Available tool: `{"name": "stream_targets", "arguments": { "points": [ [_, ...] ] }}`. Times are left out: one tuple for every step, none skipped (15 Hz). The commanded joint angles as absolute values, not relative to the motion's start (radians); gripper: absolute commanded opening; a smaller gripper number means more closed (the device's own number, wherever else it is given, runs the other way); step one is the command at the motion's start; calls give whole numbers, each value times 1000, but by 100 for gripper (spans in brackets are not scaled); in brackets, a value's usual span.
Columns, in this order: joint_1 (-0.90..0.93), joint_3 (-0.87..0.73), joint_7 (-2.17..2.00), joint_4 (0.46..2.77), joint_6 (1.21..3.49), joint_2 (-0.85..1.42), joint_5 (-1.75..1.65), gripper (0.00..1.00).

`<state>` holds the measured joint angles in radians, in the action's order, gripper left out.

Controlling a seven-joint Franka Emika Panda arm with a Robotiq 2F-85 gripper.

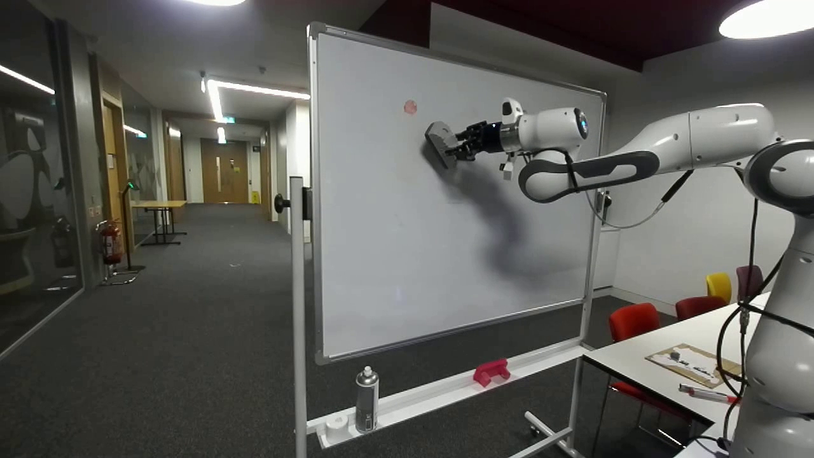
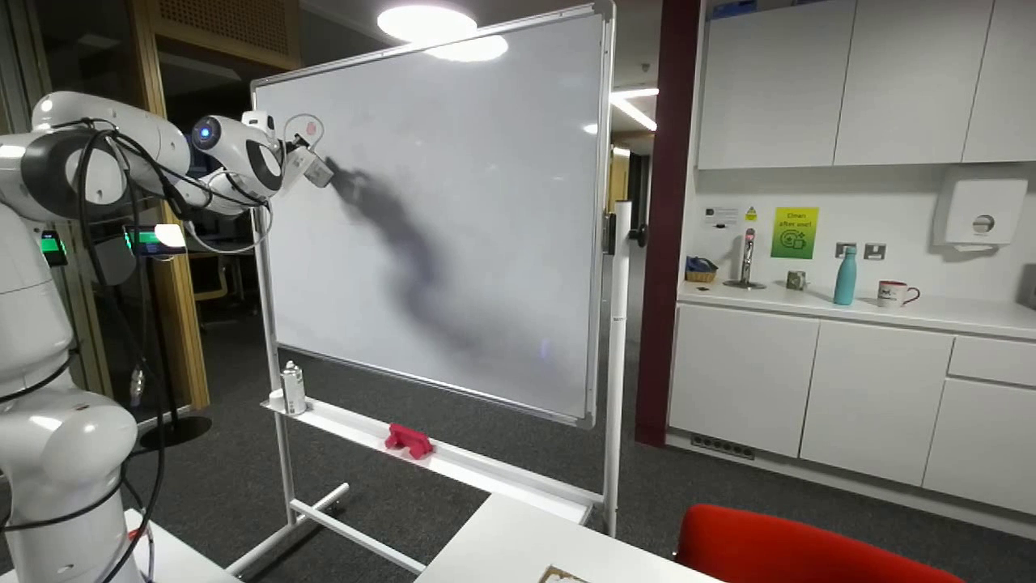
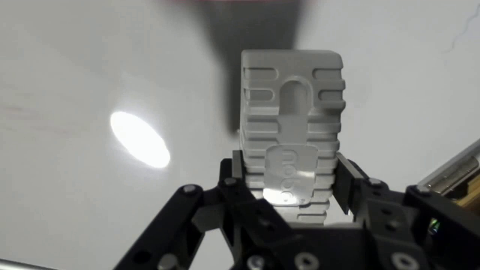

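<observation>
My gripper (image 3: 289,165) is shut on a grey ribbed eraser (image 3: 292,129) with raised lettering, gripped by its sides near the lower end in the wrist view. The eraser also shows in both exterior views (image 1: 441,145) (image 2: 318,172), at the upper part of the whiteboard (image 1: 445,254). The black gripper fingers (image 1: 466,141) are partly hidden behind the wrist in an exterior view (image 2: 298,144). I cannot tell whether the eraser touches the board. A round pale-red spot (image 1: 410,107) is on the board above the eraser; it also shows in an exterior view (image 2: 311,128).
Below the board, a white ledge (image 1: 432,399) bears a spray can (image 1: 367,401), a white roll (image 1: 337,425) and a red holder (image 1: 491,372). A white table (image 2: 526,542) stands close by, with red chairs (image 1: 634,321) and markers (image 1: 706,393).
</observation>
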<state>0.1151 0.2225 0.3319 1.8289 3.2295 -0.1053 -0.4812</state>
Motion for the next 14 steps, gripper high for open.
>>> {"name": "stream_targets", "arguments": {
  "points": [
    [82, 304, 303, 1760, 3156, -102, -584, 32],
    [60, 331, 259, 1733, 3117, -105, -624, 32],
    [43, 353, 209, 1710, 3081, -108, -668, 32],
    [26, 377, 134, 1679, 3023, -115, -718, 32],
    [18, 395, 66, 1652, 2978, -115, -771, 32],
    [7, 416, -19, 1620, 2918, -116, -836, 32],
    [-12, 440, -104, 1585, 2862, -116, -911, 32],
    [-15, 460, -182, 1566, 2795, -118, -974, 32],
    [23, 413, -65, 1626, 2881, -115, -874, 57],
    [17, 429, -122, 1604, 2836, -117, -917, 57],
    [13, 438, -145, 1594, 2817, -118, -933, 57],
    [12, 441, -149, 1590, 2812, -118, -934, 57],
    [10, 442, -150, 1590, 2812, -118, -934, 57],
    [8, 442, -150, 1590, 2812, -118, -934, 57]
  ]
}}
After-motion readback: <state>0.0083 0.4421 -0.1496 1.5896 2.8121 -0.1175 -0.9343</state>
